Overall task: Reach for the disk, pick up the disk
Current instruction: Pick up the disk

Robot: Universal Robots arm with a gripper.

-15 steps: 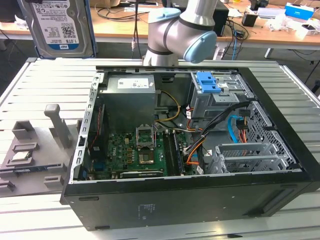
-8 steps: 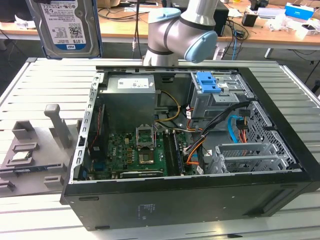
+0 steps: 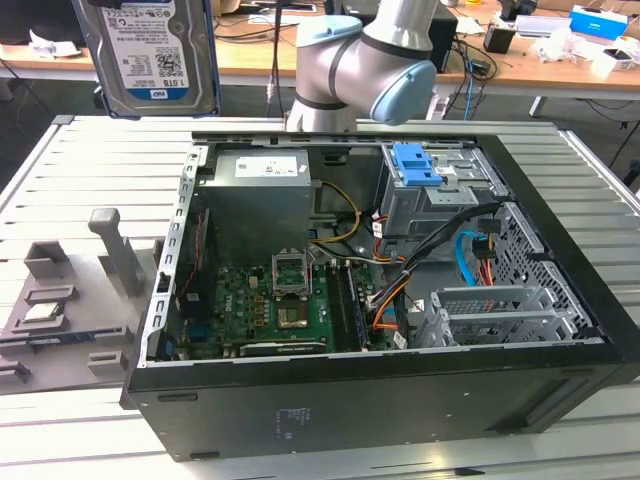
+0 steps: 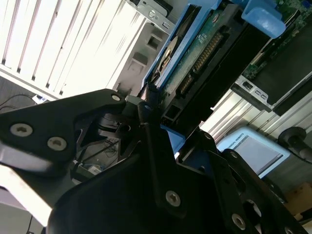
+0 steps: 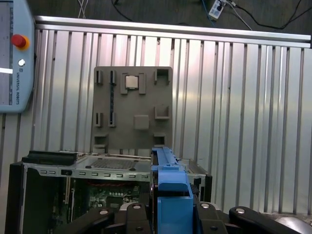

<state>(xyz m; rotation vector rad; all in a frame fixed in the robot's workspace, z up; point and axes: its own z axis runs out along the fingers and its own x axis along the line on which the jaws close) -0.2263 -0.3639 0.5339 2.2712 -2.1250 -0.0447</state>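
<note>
You've got it: your end effector [image 5: 170, 214] is clamped on the disk [image 3: 150, 55], held high outside the open computer case [image 3: 380, 400].

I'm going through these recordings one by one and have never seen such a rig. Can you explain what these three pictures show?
The grey jointed machine is a robot arm, seen here by a camera standing off it. The other two pictures come from cameras riding near its wrist. On the slatted metal table lies an open computer case, and beside it a grey tray with small square pieces. The gripper, the black claw in both wrist views, is shut on the disk, a silver hard drive with blue rails, held in the air above the table. A blue clip sits inside the case.
</note>
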